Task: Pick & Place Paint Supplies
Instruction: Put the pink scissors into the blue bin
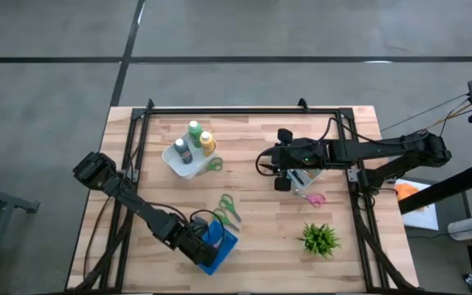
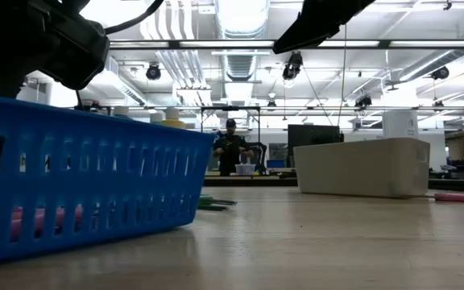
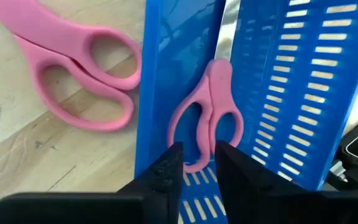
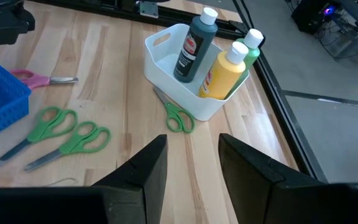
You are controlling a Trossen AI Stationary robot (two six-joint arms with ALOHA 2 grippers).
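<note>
The wooden table (image 1: 252, 238) held a white bin (image 4: 166, 46) with all three paint bottles (image 4: 219, 71) standing inside. My left gripper (image 3: 196, 163), fingers narrowly parted, hovered over pink scissors (image 3: 207, 112) in the blue basket (image 1: 220, 242). My right gripper (image 4: 191, 165), open and empty, waited mid-table; green scissors (image 4: 61, 134) lay loose; I saw what looked like brushes in a white tray.

blue basket (image 2: 79, 181) cut off at edge, distant person (image 2: 230, 149) too small, bkgd blurred

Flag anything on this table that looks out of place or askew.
Scissors lie scattered: a green pair leans against the white bin, two more green pairs lie loose on the wood, and a pink pair lies beside the blue basket.
</note>
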